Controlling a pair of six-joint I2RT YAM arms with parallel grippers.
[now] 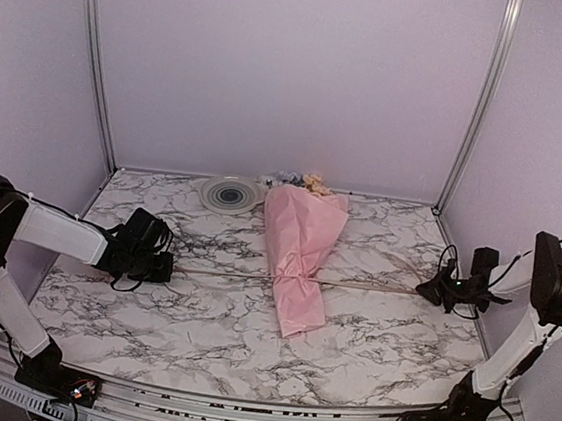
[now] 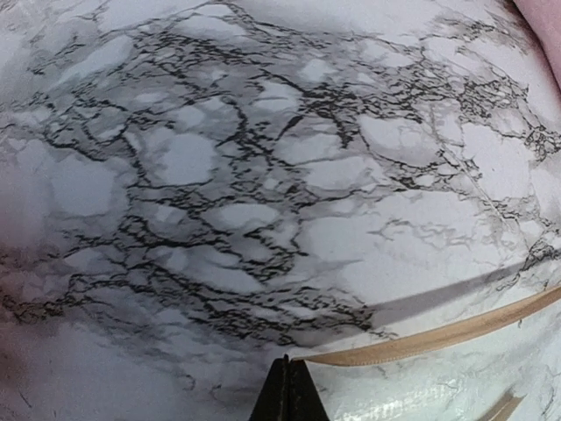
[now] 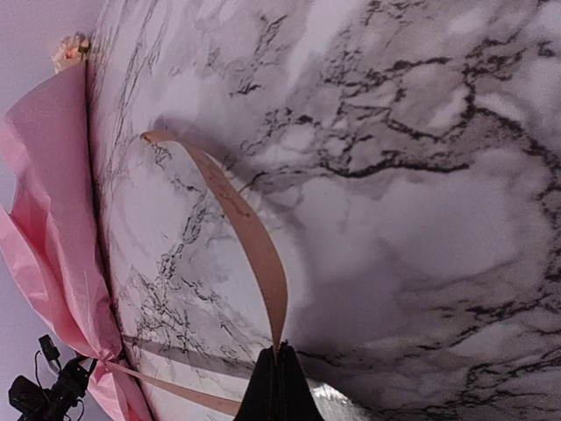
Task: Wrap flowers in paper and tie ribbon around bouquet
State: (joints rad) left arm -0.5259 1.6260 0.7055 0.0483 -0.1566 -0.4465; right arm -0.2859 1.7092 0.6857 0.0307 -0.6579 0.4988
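Observation:
The bouquet [image 1: 297,252] lies in the middle of the marble table, a pink paper [image 3: 44,237] cone with its wide end towards the back. Flowers [image 1: 299,181] peek out of that end. A tan ribbon [image 1: 373,288] runs taut left to right across the cone's narrow waist. My left gripper [image 1: 166,269] is shut on the ribbon's left end [image 2: 421,342], which leaves its closed tips [image 2: 292,361]. At the right, my right gripper [image 1: 424,289] is shut on the other end; a curl of ribbon [image 3: 254,237] arches away from its tips [image 3: 279,351].
A round white disc with dark rings [image 1: 229,195] sits at the back wall, left of the blooms. Metal frame posts [image 1: 98,61] stand at the rear corners. The table's front edge [image 1: 241,397] runs between the arm bases.

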